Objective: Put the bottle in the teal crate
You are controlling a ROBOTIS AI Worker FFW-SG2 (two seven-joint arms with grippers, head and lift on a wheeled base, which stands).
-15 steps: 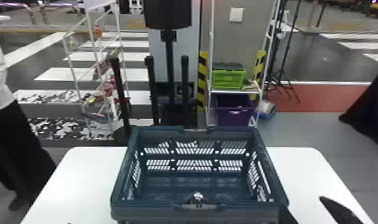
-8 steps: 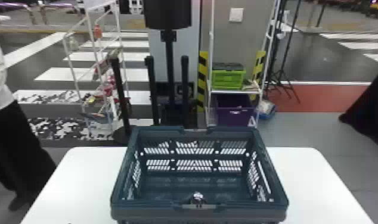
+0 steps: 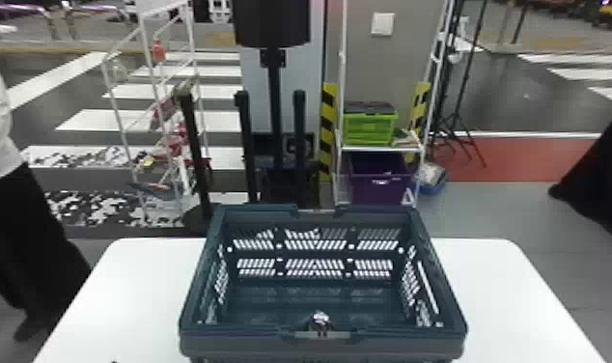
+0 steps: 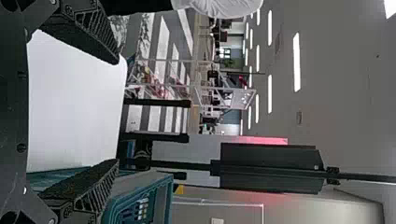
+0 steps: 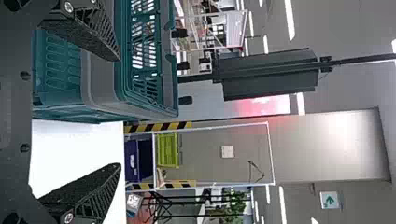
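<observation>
Probably placed; possible bottle (image 3: 320, 318) glints at near rim of teal crate (image 3: 242, 342); left hand (image 4: 116, 111), right hand (image 5: 118, 112) wide open, empty; check remains

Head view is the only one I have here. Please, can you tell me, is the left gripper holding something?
Observer: No. In the left wrist view, the left gripper has its fingers apart and nothing held between them.
Operator: Thank you. And the right gripper, is it closed on the bottle?
Observer: No, the right gripper is open too, with nothing held between its fingers.
Operator: Understood. The teal crate, I see mostly its inside. How is it from outside?
Observer: The right wrist view shows long openings in an outer wall of the teal crate, below its thick grey band.
</observation>
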